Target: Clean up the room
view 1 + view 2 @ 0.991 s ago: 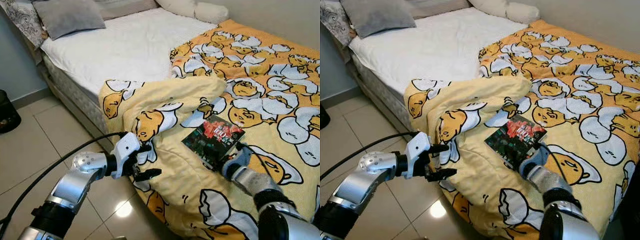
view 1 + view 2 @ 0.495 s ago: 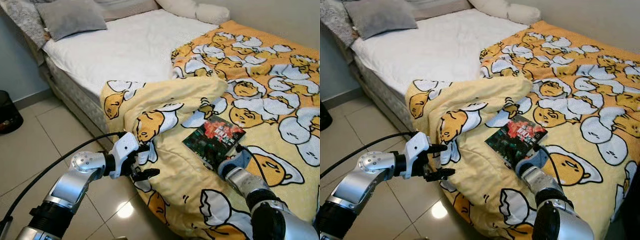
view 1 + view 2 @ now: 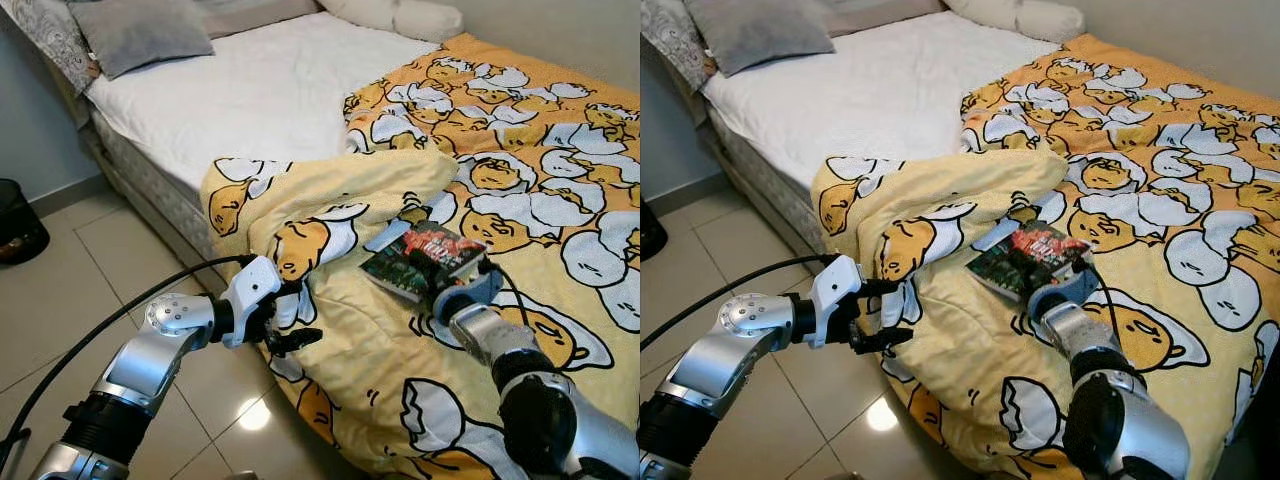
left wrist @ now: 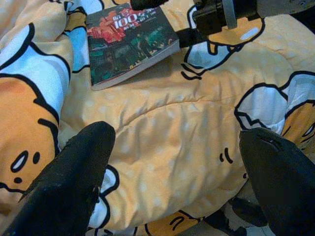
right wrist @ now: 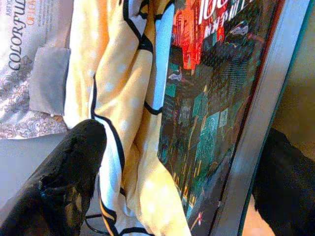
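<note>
**Right gripper at the book, left gripper at the blanket edge**

The right gripper (image 3: 458, 292) reached forward over the bed, its black fingers (image 5: 69, 169) spread wide on either side of the near edge of the dark paperback book with a red-and-teal city cover (image 3: 420, 259); whether they pressed it could not be told. The book lay tilted, its near end raised, on the rumpled yellow blanket printed with egg-yolk cartoon figures (image 3: 520, 150). The left gripper (image 3: 287, 318) hovered at the blanket's overhanging edge, fingers (image 4: 74, 172) open and empty. A grey pillow (image 3: 135, 30) rested on the white mattress (image 3: 250, 95); a dark round bin (image 3: 15, 220) stood on the tiled floor (image 3: 60, 300).
</note>
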Motion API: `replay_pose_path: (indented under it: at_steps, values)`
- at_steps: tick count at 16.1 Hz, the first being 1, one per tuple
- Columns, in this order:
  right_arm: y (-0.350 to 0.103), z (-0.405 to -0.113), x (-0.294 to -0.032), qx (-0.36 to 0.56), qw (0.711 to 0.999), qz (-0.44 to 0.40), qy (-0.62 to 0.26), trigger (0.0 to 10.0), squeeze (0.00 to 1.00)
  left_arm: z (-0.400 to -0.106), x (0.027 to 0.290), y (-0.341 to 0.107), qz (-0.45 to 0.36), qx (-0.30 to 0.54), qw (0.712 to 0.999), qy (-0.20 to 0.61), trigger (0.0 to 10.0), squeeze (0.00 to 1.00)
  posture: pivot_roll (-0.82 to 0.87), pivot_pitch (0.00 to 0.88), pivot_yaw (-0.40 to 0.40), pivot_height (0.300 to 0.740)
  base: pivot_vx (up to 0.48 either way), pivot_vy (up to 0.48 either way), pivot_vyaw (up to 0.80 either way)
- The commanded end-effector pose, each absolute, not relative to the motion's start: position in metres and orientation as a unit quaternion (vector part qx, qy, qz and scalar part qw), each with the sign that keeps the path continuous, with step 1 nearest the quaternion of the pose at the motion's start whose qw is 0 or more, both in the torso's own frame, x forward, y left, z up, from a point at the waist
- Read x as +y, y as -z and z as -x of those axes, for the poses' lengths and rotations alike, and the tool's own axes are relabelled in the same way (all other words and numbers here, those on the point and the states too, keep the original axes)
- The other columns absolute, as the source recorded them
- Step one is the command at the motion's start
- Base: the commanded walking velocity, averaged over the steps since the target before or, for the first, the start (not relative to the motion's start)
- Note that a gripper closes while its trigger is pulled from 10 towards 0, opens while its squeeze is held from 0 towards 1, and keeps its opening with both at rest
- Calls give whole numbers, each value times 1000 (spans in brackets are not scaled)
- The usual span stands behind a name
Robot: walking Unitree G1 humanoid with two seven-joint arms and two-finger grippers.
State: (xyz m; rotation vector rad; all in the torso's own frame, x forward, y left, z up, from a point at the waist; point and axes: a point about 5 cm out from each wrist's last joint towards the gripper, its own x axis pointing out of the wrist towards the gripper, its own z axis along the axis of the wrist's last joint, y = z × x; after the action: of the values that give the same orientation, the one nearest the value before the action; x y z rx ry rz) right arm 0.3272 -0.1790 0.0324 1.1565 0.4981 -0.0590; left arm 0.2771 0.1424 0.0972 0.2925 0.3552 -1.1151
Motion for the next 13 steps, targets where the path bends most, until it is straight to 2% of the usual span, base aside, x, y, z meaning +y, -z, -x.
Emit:
replay_pose_path:
  at_steps: [1, 4, 5, 6, 7, 13]
  values:
    - [-40, -333, -181, 217, 807, -549, 23, 10000, 0, -278, 144, -98, -144, 165, 824, 522, 10000, 278, 35, 0, -4, 740, 0, 0, 0]
    - [-38, -334, -178, 220, 815, -535, 42, 10000, 0, -278, 145, -97, -146, 165, 826, 519, 10000, 275, 42, 0, -7, 740, 0, 0, 0]
    - [-36, -333, -176, 224, 816, -530, 50, 3725, 0, -278, 146, -97, -146, 165, 826, 518, 10000, 278, 43, 0, -8, 740, 0, 0, 0]
    - [-35, -333, -174, 225, 816, -530, 53, 588, 0, -277, 146, -97, -147, 165, 826, 518, 10000, 275, 43, 0, -7, 740, 0, 0, 0]
    - [-35, -333, -174, 226, 815, -530, 57, 0, 0, -277, 146, -96, -147, 166, 826, 518, 10000, 275, 43, 0, -7, 740, 0, 0, 0]
    - [-31, -330, -178, 227, 818, -524, 69, 0, 0, -277, 143, -96, -147, 165, 825, 519, 10000, 275, 40, 0, -7, 740, 0, 0, 0]
